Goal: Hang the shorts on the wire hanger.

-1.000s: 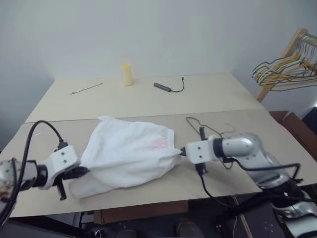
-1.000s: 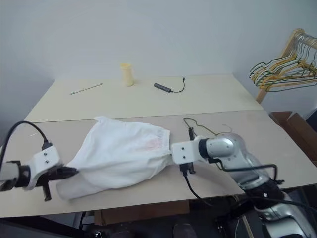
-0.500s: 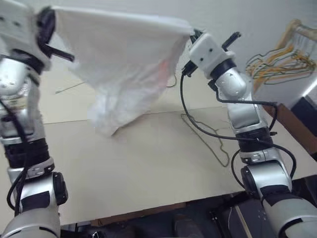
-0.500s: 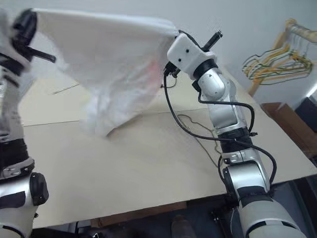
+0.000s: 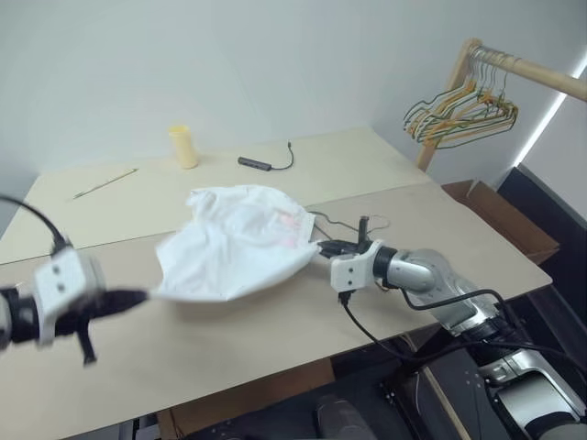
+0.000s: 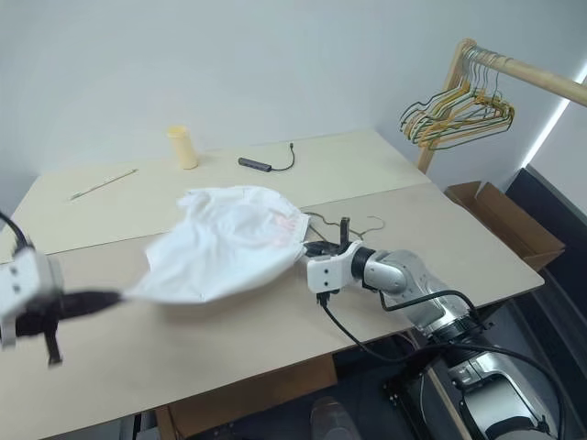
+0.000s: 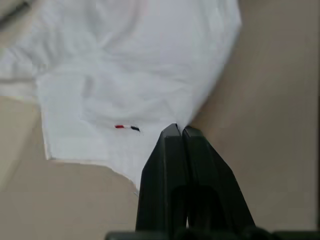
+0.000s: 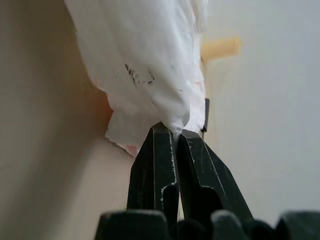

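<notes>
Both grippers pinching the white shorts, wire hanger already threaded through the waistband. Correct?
Not the hanger part. Left gripper and right gripper are both shut on the shorts, but the wire hanger lies on the table beside the shorts, not threaded through them, as the right eye view shows.

shorts (image 5: 237, 243) mid-table (image 5: 404, 206) | wire hanger (image 5: 353, 223) just right | cup (image 5: 184, 147) behind, far edge

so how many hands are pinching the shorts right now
2. The left hand grips one edge of the shorts; the right hand grips the opposite edge, beside the wire hanger.
</notes>
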You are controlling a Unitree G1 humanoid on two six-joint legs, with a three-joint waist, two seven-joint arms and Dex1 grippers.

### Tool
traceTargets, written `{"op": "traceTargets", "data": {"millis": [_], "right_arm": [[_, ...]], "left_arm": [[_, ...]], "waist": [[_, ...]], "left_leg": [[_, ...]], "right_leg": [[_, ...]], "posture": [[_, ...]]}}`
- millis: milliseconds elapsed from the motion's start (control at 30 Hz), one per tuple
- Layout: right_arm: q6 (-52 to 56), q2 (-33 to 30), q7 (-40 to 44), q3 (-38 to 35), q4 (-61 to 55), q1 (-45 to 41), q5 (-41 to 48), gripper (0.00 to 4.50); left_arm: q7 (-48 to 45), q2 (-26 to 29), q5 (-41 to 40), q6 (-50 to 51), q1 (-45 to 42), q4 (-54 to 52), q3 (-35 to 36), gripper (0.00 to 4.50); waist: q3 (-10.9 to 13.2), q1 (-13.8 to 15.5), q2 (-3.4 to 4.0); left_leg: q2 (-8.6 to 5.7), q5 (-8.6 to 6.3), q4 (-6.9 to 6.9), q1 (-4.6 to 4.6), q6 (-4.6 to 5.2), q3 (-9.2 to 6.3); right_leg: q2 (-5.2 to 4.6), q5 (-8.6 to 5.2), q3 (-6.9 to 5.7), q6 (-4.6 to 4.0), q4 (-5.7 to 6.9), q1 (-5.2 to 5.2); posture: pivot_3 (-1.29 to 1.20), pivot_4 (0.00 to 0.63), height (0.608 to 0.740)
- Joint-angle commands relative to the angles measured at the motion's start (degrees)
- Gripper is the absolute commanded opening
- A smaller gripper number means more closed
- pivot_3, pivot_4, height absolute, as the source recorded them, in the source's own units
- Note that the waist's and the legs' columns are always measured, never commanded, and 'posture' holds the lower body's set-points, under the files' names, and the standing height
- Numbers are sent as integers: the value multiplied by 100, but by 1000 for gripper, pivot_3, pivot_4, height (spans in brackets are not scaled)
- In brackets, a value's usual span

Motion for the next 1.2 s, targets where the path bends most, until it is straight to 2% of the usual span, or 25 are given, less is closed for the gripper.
{"op": "traceTargets", "data": {"millis": [33, 167, 267, 400, 467, 600, 633, 700, 833, 933, 1000, 1100, 1200], "right_arm": [[-165, -161, 447, 17, -200, -14, 76, 0], [-184, -546, 1378, 89, -518, 75, 417, 0], [-167, -787, 1838, 69, -760, 158, 611, 0], [-116, -1010, 2333, 22, -1016, 264, 853, 0], [-101, -1087, 2505, 6, -1108, 316, 946, 0], [-159, -1146, 2647, 1, -1275, 377, 1040, 0], [-185, -1193, 2736, 6, -1337, 408, 1107, 0], [-144, -1282, 2941, 1, -1474, 490, 1319, 664], [-281, -1367, 2945, -60, -1486, 591, 1365, 2012], [-100, -1526, 3105, -220, -1493, 626, 1546, 3026], [346, -1681, 3282, -510, -1636, 718, 2059, 3731], [1316, -1746, 3218, -1163, -1756, 819, 2842, 3779], [3115, -1542, 2582, -1797, -1557, 767, 3100, 3779]], "left_arm": [[-94, -46, 375, -11, 639, -384, -108, 44], [-233, -143, 378, 345, 1440, -827, -155, 44], [-328, -200, 495, 455, 1952, -1041, -125, 44], [-400, -335, 485, 443, 2432, -1230, -212, 44], [-172, -428, 584, 400, 2397, -1214, -353, 44], [42, -437, 783, 117, 2152, -977, -639, 44], [-96, -399, 770, -11, 2192, -910, -639, 226], [-318, -333, 776, -212, 2281, -776, -600, 636], [-643, -215, 764, -493, 2275, -529, -389, 1914], [-1032, -227, 41, -294, 1916, -467, 109, 2867], [-1138, -320, -621, -74, 1502, -379, 498, 3518], [-888, -495, -1604, 249, 612, -188, 937, 4471], [-163, -560, -2489, 668, -628, -240, 643, 4471]], "waist": [[10, 62, -12], [14, 266, -17], [9, 376, -25], [6, 503, -25], [7, 549, -21], [8, 645, -20], [8, 662, -20], [8, 685, -19], [6, 688, -23], [7, 700, -22], [7, 727, -21], [8, 767, -19], [5, 802, -22]], "left_leg": [[4, 0, -4, 21, 0, -2], [14, -5, -4, 8, -6, -5], [16, -32, -4, 7, -24, -4], [16, -53, -4, -31, -36, 0], [18, -53, -2, -65, -36, -1], [19, -53, 0, -59, -36, 1], [20, -52, 2, -56, -36, 2], [21, -52, 4, -55, -36, 4], [21, -52, 5, -54, -36, 10], [22, -52, 7, -54, -36, 11], [23, -52, 9, -56, -36, 11], [24, -52, 10, -56, -36, 10], [25, -52, 10, -54, -36, 7]], "right_leg": [[4, -5, -2, -6, -1, 24], [11, -7, -4, -7, -1, 11], [14, -2, -5, 11, 0, 6], [25, -3, -3, -13, 2, -40], [31, 0, -4, -19, 6, -73], [35, 0, -7, -24, 9, -69], [37, 0, -7, -25, 10, -68], [38, -1, -9, -26, 10, -66], [36, -10, -9, -35, 9, -66], [37, -14, -9, -25, 11, -67], [36, -16, -11, -21, 11, -67], [35, -8, -11, -11, 11, -66], [39, -7, -11, -12, 15, -65]], "posture": [[-115, 0, 740], [-116, 0, 740], [-113, 0, 740], [-110, 0, 740], [-103, 0, 740], [-104, 0, 740], [-104, 0, 740], [-108, 0, 740], [-116, 0, 740], [-117, 0, 740], [-114, 0, 740], [-115, 0, 740], [-132, 0, 740]]}}
